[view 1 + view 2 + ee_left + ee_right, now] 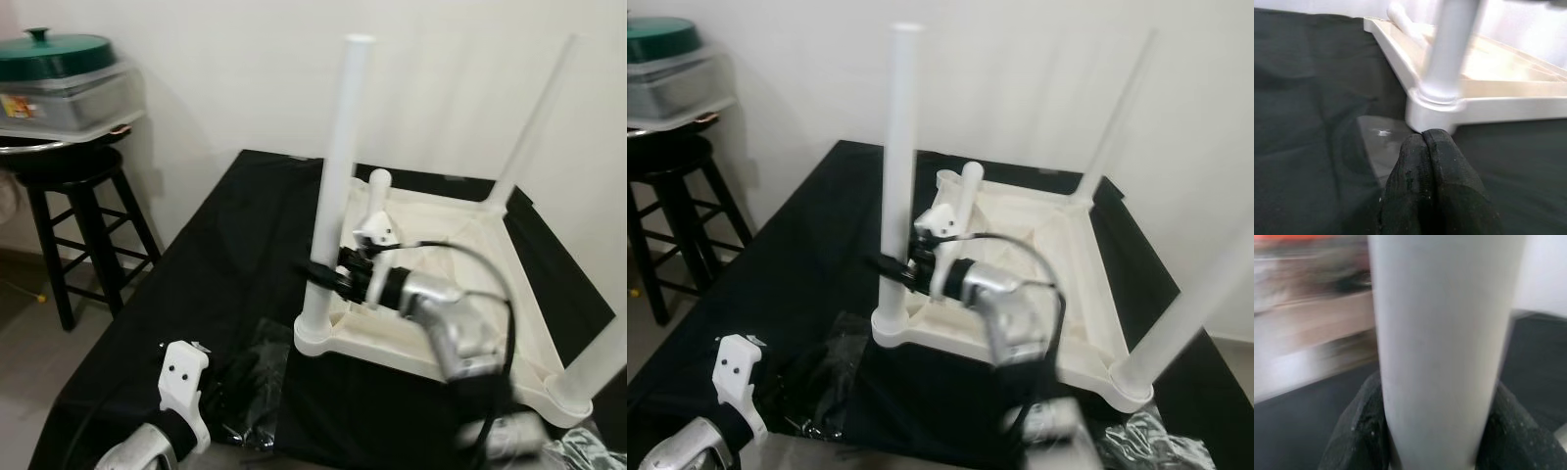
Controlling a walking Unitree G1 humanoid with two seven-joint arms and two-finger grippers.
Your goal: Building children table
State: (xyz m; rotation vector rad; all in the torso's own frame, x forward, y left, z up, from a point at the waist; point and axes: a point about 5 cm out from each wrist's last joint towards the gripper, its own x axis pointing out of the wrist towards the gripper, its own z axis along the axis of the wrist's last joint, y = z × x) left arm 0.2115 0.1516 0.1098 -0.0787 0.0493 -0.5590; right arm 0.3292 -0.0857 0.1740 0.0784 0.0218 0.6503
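Observation:
A cream children's table top (446, 333) lies upside down on a black cloth (225, 255). Three white legs stand up from its corners: the near left leg (338, 166), the far right leg (534, 117) and the near right leg (600, 357). A fourth leg (377, 196) rests tilted at the far left corner. My right gripper (318, 276) is shut on the near left leg low down; the right wrist view has that leg (1442, 347) between the fingers (1359, 431). My left gripper (1424, 142) is shut and holds nothing, low over the cloth just before the near left corner.
A black stool (83, 206) stands at the left and carries a grey container with a green lid (59, 69). Clear plastic wrap (260, 377) lies on the cloth near my left gripper. More wrap (588, 450) lies at the front right. A white wall is close behind.

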